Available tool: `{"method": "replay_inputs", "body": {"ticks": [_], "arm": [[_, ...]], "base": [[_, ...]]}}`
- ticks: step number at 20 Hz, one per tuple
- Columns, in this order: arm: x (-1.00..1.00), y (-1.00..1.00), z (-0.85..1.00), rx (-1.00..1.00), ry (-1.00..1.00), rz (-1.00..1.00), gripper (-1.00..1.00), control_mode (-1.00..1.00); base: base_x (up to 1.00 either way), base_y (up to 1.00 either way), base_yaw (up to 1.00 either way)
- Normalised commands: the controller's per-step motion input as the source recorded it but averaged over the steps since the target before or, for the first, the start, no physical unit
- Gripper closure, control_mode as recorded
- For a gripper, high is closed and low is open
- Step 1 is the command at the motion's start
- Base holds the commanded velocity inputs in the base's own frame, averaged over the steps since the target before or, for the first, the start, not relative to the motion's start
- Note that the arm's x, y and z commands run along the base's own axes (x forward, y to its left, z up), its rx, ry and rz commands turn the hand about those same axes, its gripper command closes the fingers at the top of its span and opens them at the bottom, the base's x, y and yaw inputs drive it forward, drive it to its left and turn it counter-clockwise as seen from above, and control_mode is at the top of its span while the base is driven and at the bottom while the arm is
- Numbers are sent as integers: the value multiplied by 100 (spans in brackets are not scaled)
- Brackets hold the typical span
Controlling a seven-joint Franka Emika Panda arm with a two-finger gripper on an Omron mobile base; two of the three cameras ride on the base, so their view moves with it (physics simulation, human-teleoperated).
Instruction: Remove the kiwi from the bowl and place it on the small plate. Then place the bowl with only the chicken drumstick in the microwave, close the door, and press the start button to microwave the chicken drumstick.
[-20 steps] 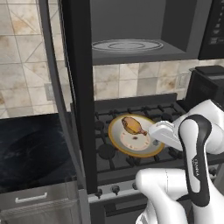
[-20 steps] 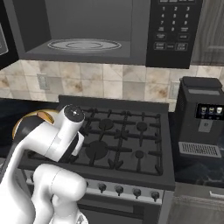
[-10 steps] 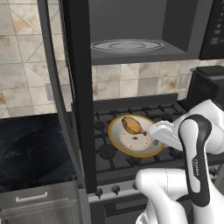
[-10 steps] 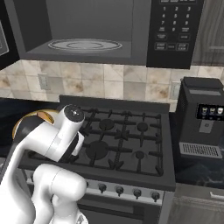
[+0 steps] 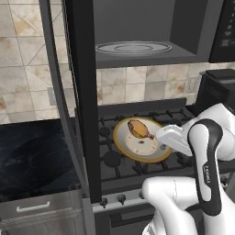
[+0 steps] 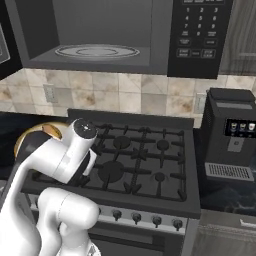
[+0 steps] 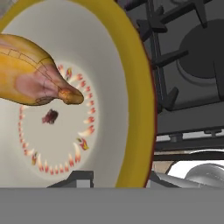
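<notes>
The bowl (image 5: 137, 146), cream inside with a golden-tan rim, is over the left burners of the stove. In it lies only the chicken drumstick (image 5: 139, 129), glossy brown, bone end pointing toward my hand. My gripper (image 5: 161, 137) is shut on the bowl's right rim. In the hand view the rim (image 7: 139, 87) runs down between my finger tips, my gripper (image 7: 118, 180) at the bottom, and the drumstick (image 7: 30, 74) sits at the left. Above, the microwave (image 5: 137, 27) stands with its door (image 5: 83, 92) swung open to the left. The kiwi and the small plate are out of view.
A glass turntable (image 6: 97, 51) lies in the microwave cavity, and the control panel (image 6: 197, 35) is on its right. The black gas stove (image 6: 140, 160) has raised grates. A black coffee machine (image 6: 232, 135) stands at the right. Dark counter (image 5: 32, 156) lies left of the stove.
</notes>
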Motion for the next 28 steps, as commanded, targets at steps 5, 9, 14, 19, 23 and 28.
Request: {"method": "replay_inputs", "body": {"ticks": [5,9,14,19,23,28], "arm": [[0,-5,86,0,-11,-15,100,-100],[5,-19,99,0,-9,-22,100,-100],[3,-9,86,0,-10,-25,100,-100],[7,0,38,0,-21,-30,100,-100],[11,0,54,8,-20,-23,100,-100],[17,0,78,16,-15,-20,100,-100]], "base": [[0,0,0],[0,0,0],[0,0,0],[0,0,0],[0,0,0],[0,0,0]]}}
